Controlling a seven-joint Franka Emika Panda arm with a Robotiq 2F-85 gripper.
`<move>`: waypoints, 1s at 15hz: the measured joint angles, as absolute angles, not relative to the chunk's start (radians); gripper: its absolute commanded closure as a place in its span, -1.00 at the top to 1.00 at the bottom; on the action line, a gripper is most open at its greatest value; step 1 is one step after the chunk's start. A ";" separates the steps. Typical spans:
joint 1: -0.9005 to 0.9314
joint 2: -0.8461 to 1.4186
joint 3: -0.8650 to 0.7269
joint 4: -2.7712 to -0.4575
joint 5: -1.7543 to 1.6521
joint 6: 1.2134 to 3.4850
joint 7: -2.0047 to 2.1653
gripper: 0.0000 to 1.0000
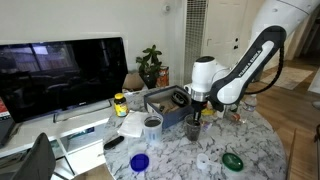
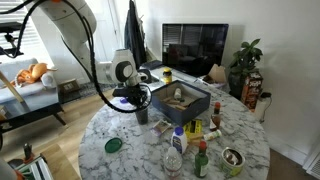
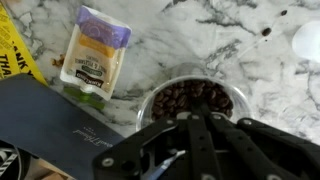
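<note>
Gripper: in an exterior view, I see the gripper [image 1: 195, 106] hang directly above the cup [image 1: 193, 126].
Cup: in an exterior view, it [image 2: 141, 113] stands just beside the box [image 2: 190, 108].
Wrist view: the cup [image 3: 192, 100] lies just ahead, below the fingers; I cannot tell their opening or any hold.

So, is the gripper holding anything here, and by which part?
Cannot tell: the gripper hangs over the cup of dark pieces, fingers close together, nothing seen between.

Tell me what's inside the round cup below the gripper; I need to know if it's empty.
The cup holds dark brown pieces, filling it close to the rim. The gripper covers its near side, and the pieces hide the bottom.
</note>
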State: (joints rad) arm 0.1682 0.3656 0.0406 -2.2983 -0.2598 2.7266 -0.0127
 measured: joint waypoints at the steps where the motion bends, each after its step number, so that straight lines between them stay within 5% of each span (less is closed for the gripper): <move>1: 0.168 0.361 0.039 -2.298 -0.261 2.727 -0.012 -1.00; 15: 0.171 0.233 0.031 -2.312 -0.266 2.606 0.056 -0.94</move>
State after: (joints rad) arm 0.1713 0.2326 0.0315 -2.3117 -0.2665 2.6061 0.0564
